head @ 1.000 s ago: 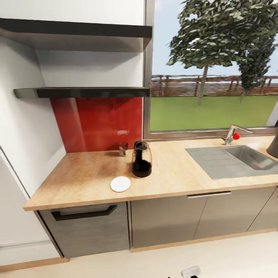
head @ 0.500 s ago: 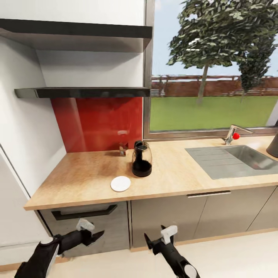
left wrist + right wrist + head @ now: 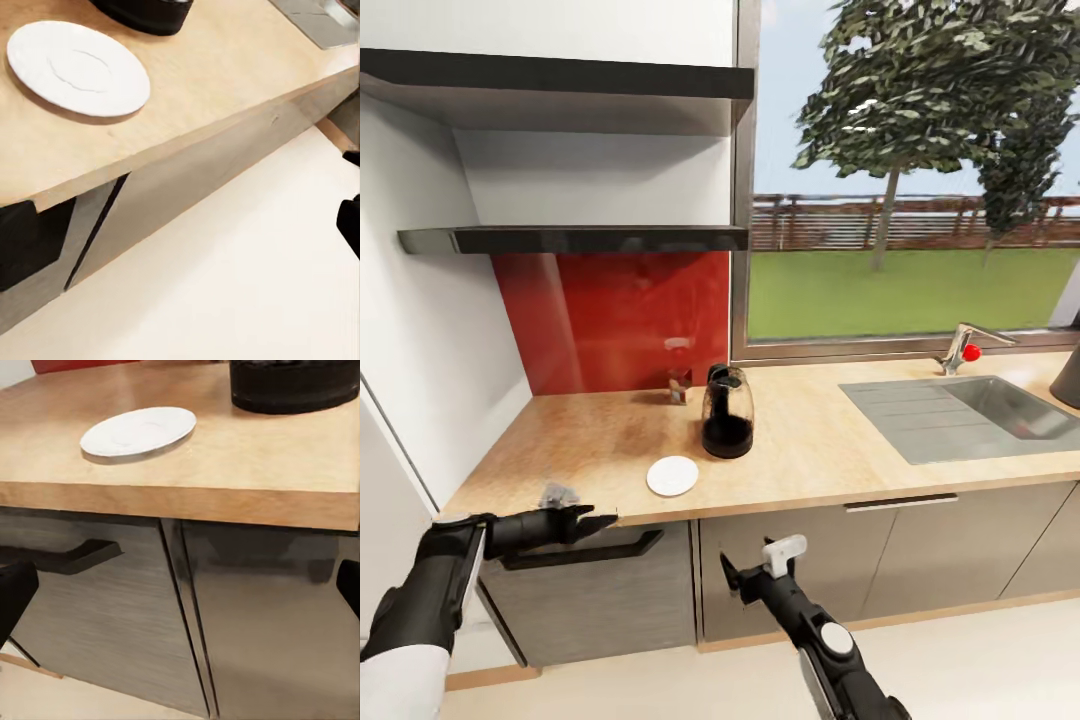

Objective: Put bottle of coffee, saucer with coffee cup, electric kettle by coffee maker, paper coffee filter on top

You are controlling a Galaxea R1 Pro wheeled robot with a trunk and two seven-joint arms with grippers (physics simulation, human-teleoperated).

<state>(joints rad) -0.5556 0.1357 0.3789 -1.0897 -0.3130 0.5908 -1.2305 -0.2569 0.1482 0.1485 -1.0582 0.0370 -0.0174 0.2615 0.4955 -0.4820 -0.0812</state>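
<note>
The dark glass coffee maker stands in the middle of the wooden countertop, and its base shows in the right wrist view. The white saucer lies just in front and left of it, bare, also seen from the wrists. A small glass item sits by the red backsplash; I cannot tell what it is. My left gripper hovers open at the counter's front edge, left of the saucer. My right gripper is open, below the counter in front of the cabinet doors.
Two dark wall shelves hang above the counter's left part. A steel sink with a tap lies to the right, and a dark object sits at the far right edge. A drawer with a black handle is under the counter.
Both arms have risen into the head view. The left gripper climbed to the counter's front edge, and the right gripper rose in front of the cabinets. Counter objects stayed put.
</note>
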